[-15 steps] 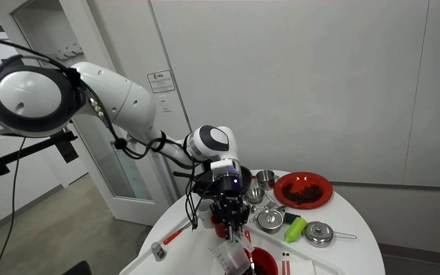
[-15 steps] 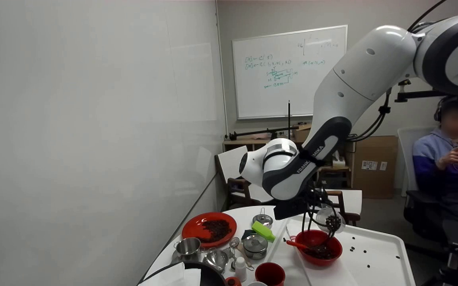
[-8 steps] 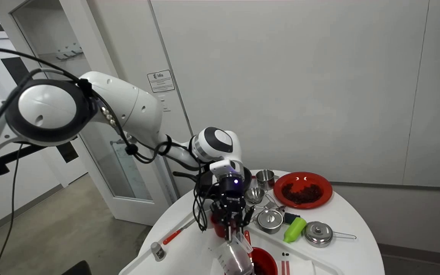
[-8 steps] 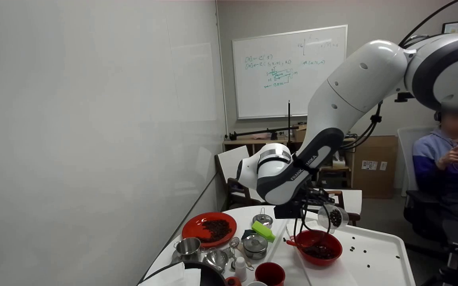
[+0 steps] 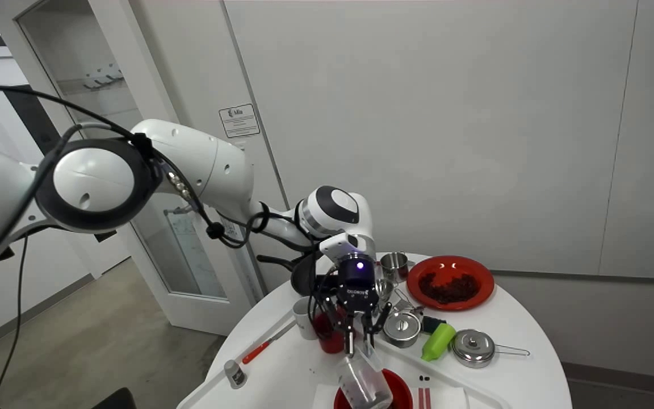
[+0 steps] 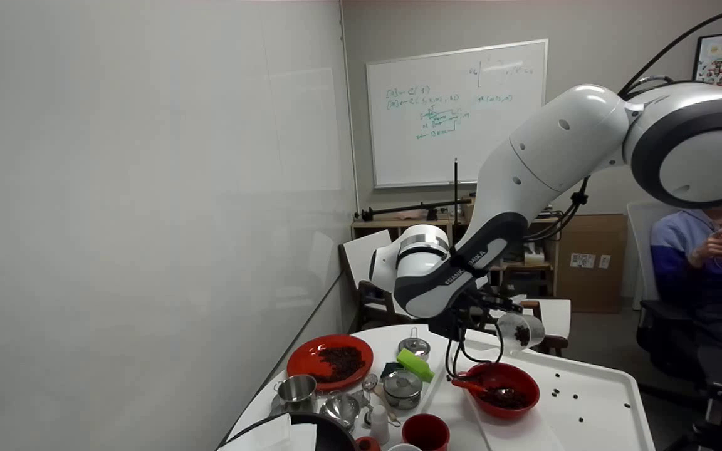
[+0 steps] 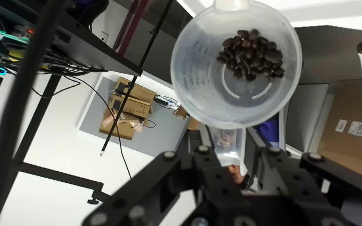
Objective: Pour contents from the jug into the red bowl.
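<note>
The clear plastic jug (image 5: 361,380) is held tilted above the red bowl (image 5: 402,392). My gripper (image 5: 359,344) is shut on the jug's handle, with a finger on each side of it in the wrist view (image 7: 230,138). The wrist view looks into the jug (image 7: 196,94), where a pile of dark beans (image 7: 250,56) lies inside. In an exterior view the jug (image 6: 534,329) hangs above the far rim of the bowl (image 6: 504,412), apart from it. Dark beans and a red-handled spoon (image 6: 469,385) lie in the bowl.
The bowl stands on a white tray (image 6: 605,401) with several loose beans. A red plate (image 6: 298,366) with beans, lidded pots (image 5: 402,329), a green bottle (image 5: 439,342), a red cup (image 6: 427,432) and a black pan (image 6: 336,435) stand around it.
The jug has turned so that its mouth points less downward, and it has risen slightly and shifted over. The beans at its mouth have slid back inside. The arm's elbow has lowered.
</note>
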Controlling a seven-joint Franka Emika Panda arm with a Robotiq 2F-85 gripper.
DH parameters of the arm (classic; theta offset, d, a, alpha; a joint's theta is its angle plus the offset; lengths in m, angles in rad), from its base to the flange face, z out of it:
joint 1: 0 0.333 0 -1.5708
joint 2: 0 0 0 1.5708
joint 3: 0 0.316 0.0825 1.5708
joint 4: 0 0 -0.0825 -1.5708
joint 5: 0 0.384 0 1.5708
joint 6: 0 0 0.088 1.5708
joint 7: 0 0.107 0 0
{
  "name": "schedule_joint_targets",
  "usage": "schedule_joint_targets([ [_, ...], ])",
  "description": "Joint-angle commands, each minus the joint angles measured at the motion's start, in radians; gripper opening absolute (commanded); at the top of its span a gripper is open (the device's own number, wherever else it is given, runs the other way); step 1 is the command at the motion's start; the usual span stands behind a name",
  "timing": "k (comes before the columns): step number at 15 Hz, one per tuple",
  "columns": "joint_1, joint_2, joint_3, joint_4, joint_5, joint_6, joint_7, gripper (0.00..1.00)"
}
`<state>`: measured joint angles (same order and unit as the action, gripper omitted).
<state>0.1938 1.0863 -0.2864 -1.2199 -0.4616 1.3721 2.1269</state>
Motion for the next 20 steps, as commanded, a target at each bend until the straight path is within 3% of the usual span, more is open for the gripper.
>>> schedule_joint_targets([
  [1, -0.010, 0.088, -0.016, 0.152, -0.023, -0.106, 0.061, 0.10],
  [10, 0.033, 0.222, -0.037, 0.327, -0.116, -0.291, 0.174, 0.10],
  [20, 0.051, 0.306, -0.044, 0.433, -0.206, -0.369, 0.183, 0.09],
])
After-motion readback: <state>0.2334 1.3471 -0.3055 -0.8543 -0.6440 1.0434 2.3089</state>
